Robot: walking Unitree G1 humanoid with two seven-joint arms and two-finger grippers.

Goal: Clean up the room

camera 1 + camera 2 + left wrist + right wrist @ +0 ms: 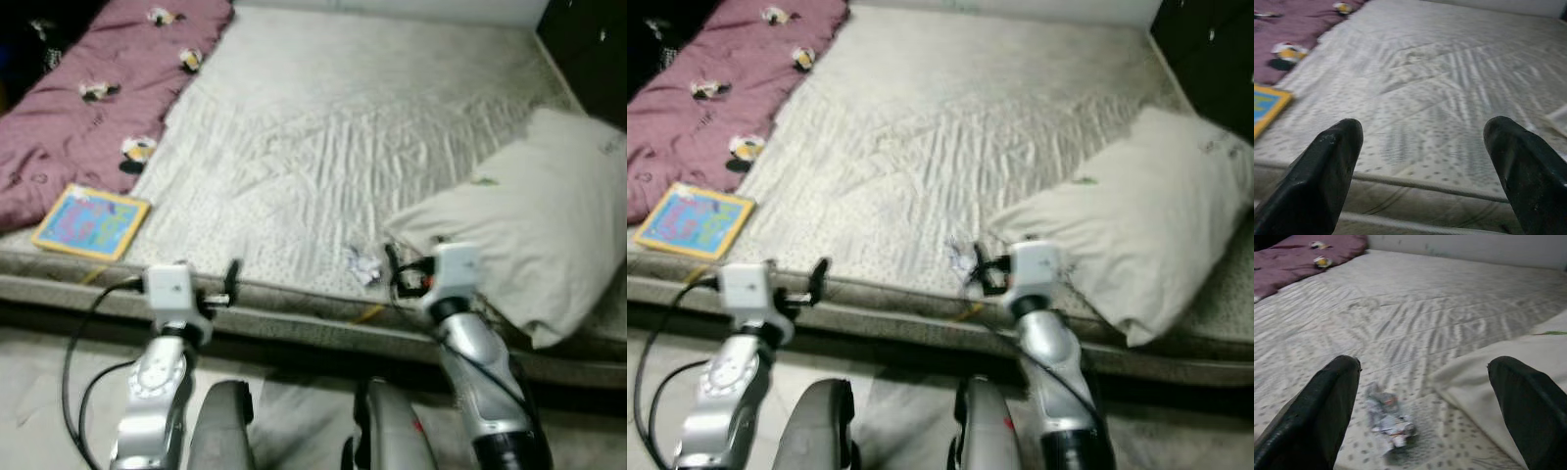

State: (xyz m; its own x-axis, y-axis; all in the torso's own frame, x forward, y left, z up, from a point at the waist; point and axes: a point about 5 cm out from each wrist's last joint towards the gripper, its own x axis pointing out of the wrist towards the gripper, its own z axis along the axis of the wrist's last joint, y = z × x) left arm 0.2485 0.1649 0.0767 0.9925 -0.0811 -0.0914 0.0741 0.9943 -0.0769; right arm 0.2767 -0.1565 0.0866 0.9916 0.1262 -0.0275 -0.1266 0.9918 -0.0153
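A small crumpled wrapper (363, 264) lies on the pale bed sheet (333, 127) near the front edge, just left of the white pillow (534, 220). My right gripper (395, 271) hovers open at the bed's edge; in the right wrist view the wrapper (1387, 423) lies between and just ahead of its fingers (1327, 401). A colourful book (91, 222) rests at the bed's front left corner. My left gripper (232, 280) is open over the bed edge, to the right of the book (1264, 105), holding nothing.
A maroon blanket (88, 88) with cartoon patches covers the bed's left side. The pillow lies at the right, overhanging the front edge. Dark furniture (588, 49) stands at the far right. The bed frame rail (294, 323) runs across in front of my legs.
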